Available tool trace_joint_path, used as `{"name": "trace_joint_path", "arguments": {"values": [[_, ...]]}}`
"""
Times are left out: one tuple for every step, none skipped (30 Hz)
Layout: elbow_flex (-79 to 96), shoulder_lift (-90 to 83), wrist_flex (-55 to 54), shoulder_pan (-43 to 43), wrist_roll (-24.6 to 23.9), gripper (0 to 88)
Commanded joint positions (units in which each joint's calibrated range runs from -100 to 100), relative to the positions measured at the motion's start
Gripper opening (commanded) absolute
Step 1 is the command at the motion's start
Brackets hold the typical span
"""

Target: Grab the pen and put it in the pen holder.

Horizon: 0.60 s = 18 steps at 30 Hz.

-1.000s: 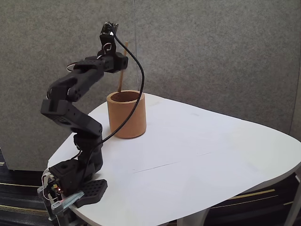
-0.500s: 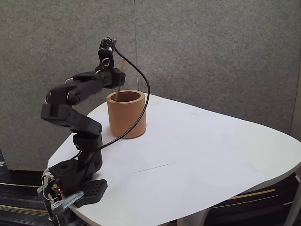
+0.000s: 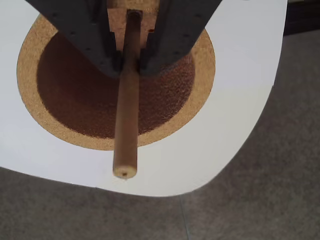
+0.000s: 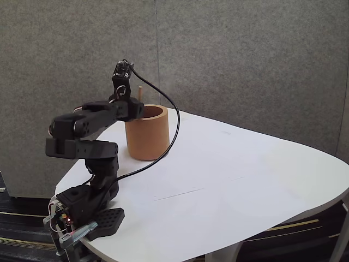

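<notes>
Pen, a thin straight tan wooden stick (image 3: 125, 120), runs down the middle of our wrist view, its blunt round end nearest the camera. Our dark grey two-finger gripper (image 3: 129, 65) is clamped on it, one finger on each side of its upper part. Behind it we look into the pen holder, a wide light-brown cork-like cylinder cup (image 3: 200, 95) with a thick round rim, standing on the white rounded table (image 3: 240, 100). In the fixed view, the black jointed arm (image 4: 87, 139) reaches from the table's near left edge to the cup (image 4: 147, 136); the stick's tip (image 4: 140, 94) rises above the rim. A black cable (image 4: 173, 131) loops beside the cup. Grey fabric wall panels (image 4: 245, 60) stand beyond.
</notes>
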Motion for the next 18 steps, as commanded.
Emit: {"name": "trace_joint_path", "arguments": {"values": [[-0.27,-0.86,-0.59,-0.09,0.06,1.5],[-0.36,-0.86,-0.68,-0.09,0.06,2.9],[-0.36,-0.86,-0.68,-0.09,0.06,5.2],[-0.45,-0.86,-0.68,-0.09,0.06,8.4],[-0.45,-0.86,-0.68,-0.09,0.06,11.3],[-0.45,-0.86,-0.68,-0.09,0.06,14.8],[-0.45,-0.94,-0.68,-0.09,0.06,17.8],[-0.45,-0.94,-0.68,-0.16,0.06,20.5],[-0.45,-0.94,-0.68,-0.16,0.06,23.0],[-0.45,-0.94,-0.68,-0.16,0.06,24.3],[-0.45,-0.94,-0.68,-0.16,0.11,25.0],[-0.45,-0.94,-0.68,-0.16,0.11,25.0],[-0.63,-0.94,-0.68,-0.16,0.11,25.0],[-0.72,-0.94,-0.68,-0.16,0.11,25.0],[-0.81,-0.94,-0.68,-0.16,0.11,25.0],[-0.90,-0.94,-0.68,-0.16,0.11,25.0],[-0.99,-0.94,-0.68,-0.16,0.11,25.0],[-1.08,-0.94,-0.68,-0.16,0.11,25.0]]}}
